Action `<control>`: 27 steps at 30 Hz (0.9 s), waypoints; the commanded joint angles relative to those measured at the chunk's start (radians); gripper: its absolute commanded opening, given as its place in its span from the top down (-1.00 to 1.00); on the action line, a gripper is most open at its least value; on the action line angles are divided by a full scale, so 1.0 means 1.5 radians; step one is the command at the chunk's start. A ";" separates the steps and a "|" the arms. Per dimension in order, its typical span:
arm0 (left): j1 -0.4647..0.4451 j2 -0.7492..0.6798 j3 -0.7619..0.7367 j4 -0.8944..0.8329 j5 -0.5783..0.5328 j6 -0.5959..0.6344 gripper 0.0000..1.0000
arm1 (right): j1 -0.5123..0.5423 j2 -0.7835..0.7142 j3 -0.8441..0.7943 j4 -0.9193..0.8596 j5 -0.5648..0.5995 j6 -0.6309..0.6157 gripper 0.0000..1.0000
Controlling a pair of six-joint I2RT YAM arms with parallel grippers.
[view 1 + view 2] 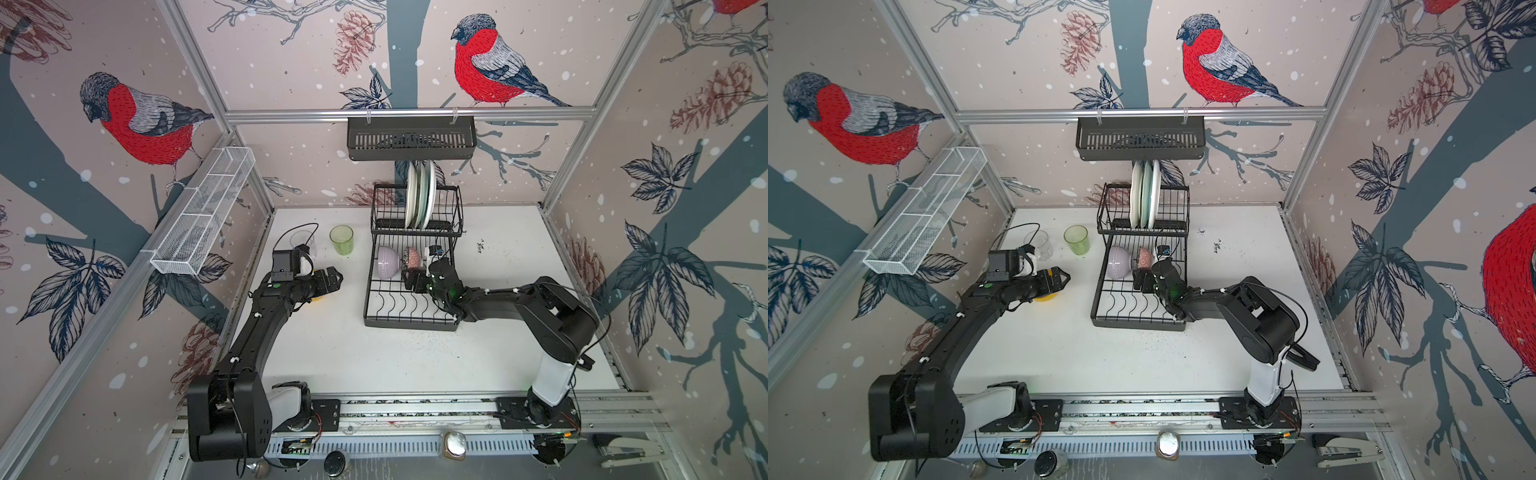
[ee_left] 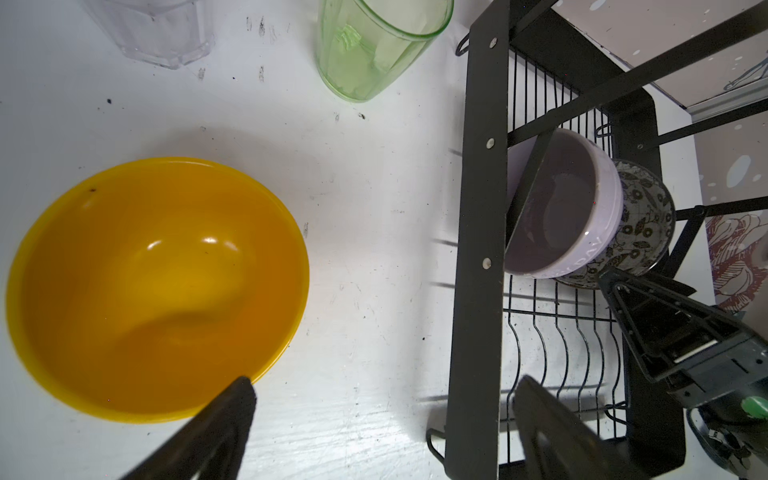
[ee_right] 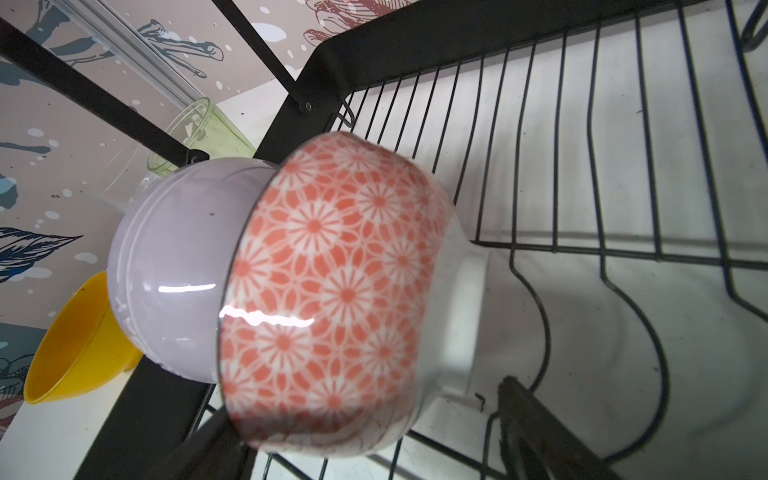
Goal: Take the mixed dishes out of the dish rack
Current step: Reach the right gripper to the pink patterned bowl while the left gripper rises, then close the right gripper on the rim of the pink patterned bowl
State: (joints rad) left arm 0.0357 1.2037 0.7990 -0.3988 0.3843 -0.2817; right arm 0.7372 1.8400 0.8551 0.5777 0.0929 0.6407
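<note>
1. Right, taking clock directions from the top views: the dish rack (image 1: 409, 320) sits toward 12 o'clock on the table (image 1: 374, 361), with its upper tier at the back.
2. I see three plates (image 1: 419, 199) standing on edge in that upper tier, a mint one between two pale ones.
3. On the lower tier the lilac bowl (image 1: 386, 262) and the pink-patterned bowl (image 3: 332, 270) lie on their sides, pressed together. The lilac one is at 9 o'clock of the pink one.
4. My right gripper (image 3: 363, 405) is inside the lower tier, jaws apart and straddling the pink-patterned bowl. I cannot tell whether either finger touches it.
5. My left gripper (image 1: 336, 277) hovers at 9 o'clock of the rack, jaws wide apart and holding nothing. It is just over the yellow bowl (image 2: 158, 286), which sits upright on the table.
6. The green glass (image 1: 341, 240) and the clear glass (image 1: 302, 243) stand upright on the table around 12 o'clock of that gripper, the clear one at 9 o'clock of the green.
</note>
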 commanded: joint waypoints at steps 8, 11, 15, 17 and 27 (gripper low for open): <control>0.001 0.008 -0.005 0.018 0.011 -0.004 -0.94 | -0.001 0.019 0.031 -0.009 0.020 -0.021 -0.53; 0.001 0.009 -0.005 0.018 0.017 -0.005 -0.94 | 0.002 0.009 0.026 -0.010 0.036 -0.031 -0.47; 0.001 0.008 -0.006 0.018 0.011 -0.005 -0.94 | 0.001 0.003 0.022 -0.015 0.049 -0.036 -0.41; 0.000 0.008 -0.006 0.018 0.012 -0.005 -0.94 | 0.002 0.004 0.027 -0.018 0.051 -0.041 -0.37; 0.001 0.015 -0.008 0.019 0.013 -0.005 -0.94 | 0.003 0.031 0.070 -0.048 0.066 -0.049 -0.29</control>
State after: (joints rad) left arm 0.0357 1.2228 0.7876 -0.3912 0.3912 -0.2893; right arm 0.7418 1.8771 0.9482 0.5064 0.1703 0.5758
